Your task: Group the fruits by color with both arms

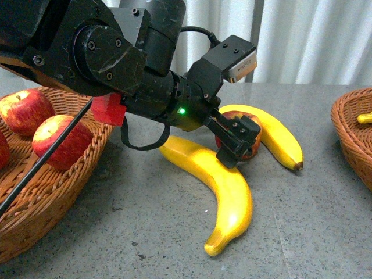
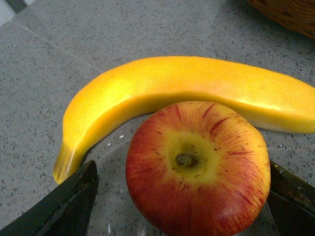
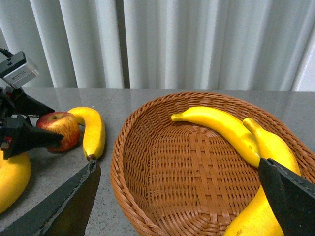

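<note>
Because the long banana (image 1: pixel 224 192) lies just in front of the apple (image 2: pixel 197 167), at lower centre of the front view, my left claw (image 1: pixel 237 142) has little room. Its jaws stand wide to either side of the apple, not clamped on it, and I judge that closing off-centre could squirt the glossy fruit out sideways. Just behind, curving across the upper half of the left wrist view, a second banana (image 2: pixel 172 86) sits right against the apple, so a finger could snag it and drag it along on the lift. My right claw (image 3: pixel 177 167) hangs wide and empty over the basket (image 3: pixel 197 162) holding two bananas (image 3: pixel 216 125). My own arm covers most of the apple from the front, the rear parts of the left fingers run off the wrist picture's lower corners, and the apple basket (image 1: pixel 52 197) at far left is cut off.
</note>
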You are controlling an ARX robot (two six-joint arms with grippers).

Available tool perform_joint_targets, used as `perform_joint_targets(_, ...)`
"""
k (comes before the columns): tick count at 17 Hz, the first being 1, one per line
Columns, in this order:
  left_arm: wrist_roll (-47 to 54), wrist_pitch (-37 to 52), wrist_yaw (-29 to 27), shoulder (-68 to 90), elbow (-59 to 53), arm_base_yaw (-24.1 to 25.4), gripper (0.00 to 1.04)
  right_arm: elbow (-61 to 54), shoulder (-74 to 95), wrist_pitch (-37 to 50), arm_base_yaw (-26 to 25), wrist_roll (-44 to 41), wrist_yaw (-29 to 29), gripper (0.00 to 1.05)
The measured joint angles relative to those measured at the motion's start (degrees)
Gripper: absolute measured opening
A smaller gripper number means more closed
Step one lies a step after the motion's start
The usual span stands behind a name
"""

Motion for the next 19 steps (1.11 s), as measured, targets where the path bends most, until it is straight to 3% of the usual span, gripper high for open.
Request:
perform_joint_targets(4,-0.07,1.86,1.33,2.95,3.15,-0.07,0.97,0.0,0.0,0.0,0.0,0.0,0.0,0.98)
perform_joint_targets(7,-1.25,3.91,1.09,3.3,2.73,-0.42,0.7,0.0,0.0,0.0,0.0,0.0,0.0,0.98)
perform_joint_targets(10,-3.61,6.34,-1.36,0.72,-0.5,-0.66,0.67,0.0,0.0,-0.02,0.0,0.0,0.0,0.98)
perform_joint_targets(12,-7.17,8.44,-7.78,-5.97,-2.71,0.09,0.66,0.0,0.0,0.0,0.0,0.0,0.0,0.98)
perform_joint_targets(14,-10.8,11.67,-18.49,-16.26,-5.46,3.15,0.66,0.0,0.0,0.0,0.0,0.0,0.0,0.98)
perform_joint_targets(17,-10.82,14.08,-32.7,-31.17,-17.05,10.16,0.66,0.0,0.0,0.0,0.0,0.0,0.0,0.98)
perform_joint_targets(19,-13.97,11.41,-37.64,-39.65,-26.47,12.96,0.66,0.0,0.0,0.0,0.0,0.0,0.0,0.98)
